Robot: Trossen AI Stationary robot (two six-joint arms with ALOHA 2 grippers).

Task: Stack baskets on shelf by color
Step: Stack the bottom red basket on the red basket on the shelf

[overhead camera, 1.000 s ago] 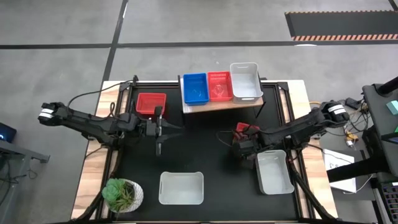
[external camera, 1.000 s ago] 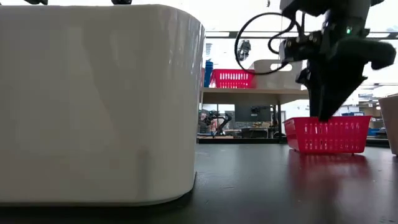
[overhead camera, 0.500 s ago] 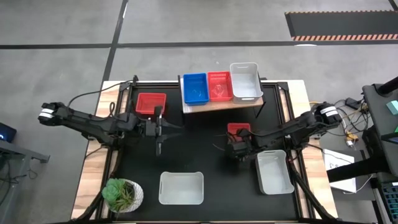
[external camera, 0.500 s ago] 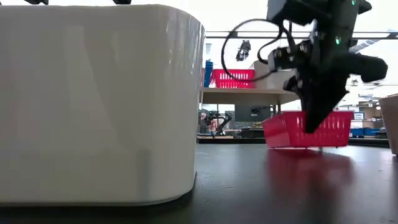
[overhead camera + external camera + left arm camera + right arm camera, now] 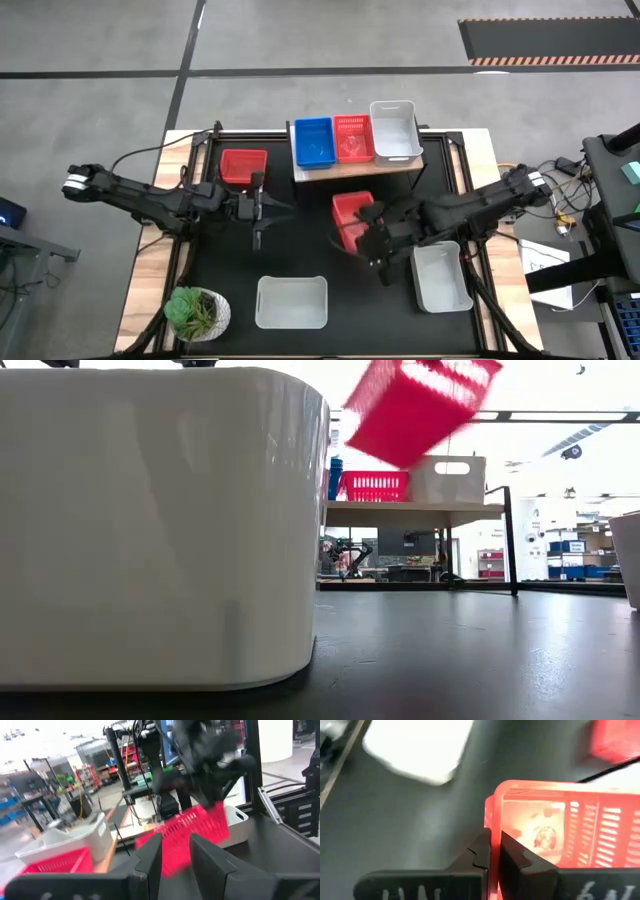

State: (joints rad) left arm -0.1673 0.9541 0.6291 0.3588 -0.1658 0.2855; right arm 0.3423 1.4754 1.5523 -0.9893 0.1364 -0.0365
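right gripper was clamped on the wall of a red basket, carrying it clear of the table, tilted, in the middle area just in front of the shelf. right wrist view showed both fingers pinching the basket's rim, one inside, one outside. low view caught the lifted basket high up, slanted, well above the tabletop.

shelf stood at the far side, holding three baskets in a row: blue basket, second red basket, white basket, each touching its neighbour.

third red basket sat on the table left of the shelf, near the left arm.

left gripper hovered over the table left of centre, pointing toward the lifted basket; left wrist view showed its fingers parted with nothing between them, the lifted basket well beyond.

two more white baskets rested on the table: near white basket at the front centre, right white basket at the front right, just beside the right arm. plant stood at the front left corner.
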